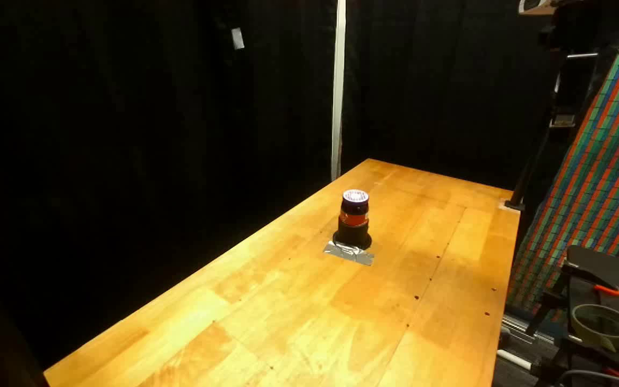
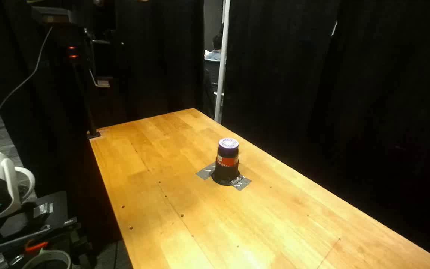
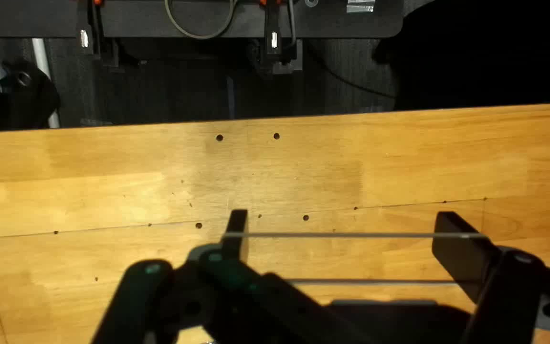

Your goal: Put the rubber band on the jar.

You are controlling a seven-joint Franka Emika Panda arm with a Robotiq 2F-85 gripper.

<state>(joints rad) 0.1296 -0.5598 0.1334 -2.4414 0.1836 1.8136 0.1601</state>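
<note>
The jar (image 1: 353, 219) stands upright on the wooden table in both exterior views (image 2: 227, 160). It has a white-topped purple lid, a dark body and an orange-red label. Its lower part sits in a black base taped to the table. In the wrist view, my gripper (image 3: 343, 214) is open with its fingers wide apart. A thin greyish rubber band (image 3: 339, 234) is stretched around both fingers as two taut parallel strands. The gripper is above the table, and no jar shows between or under the fingers. The gripper shows dimly in the exterior views.
Silver tape (image 1: 350, 253) holds the base on the wooden table (image 1: 288, 301). A dark pole (image 2: 84, 101) is fixed at a far table corner. A black side cart (image 3: 332, 21) with a tape roll (image 1: 603, 328) stands beside the table edge. Black curtains (image 1: 127, 134) hang around.
</note>
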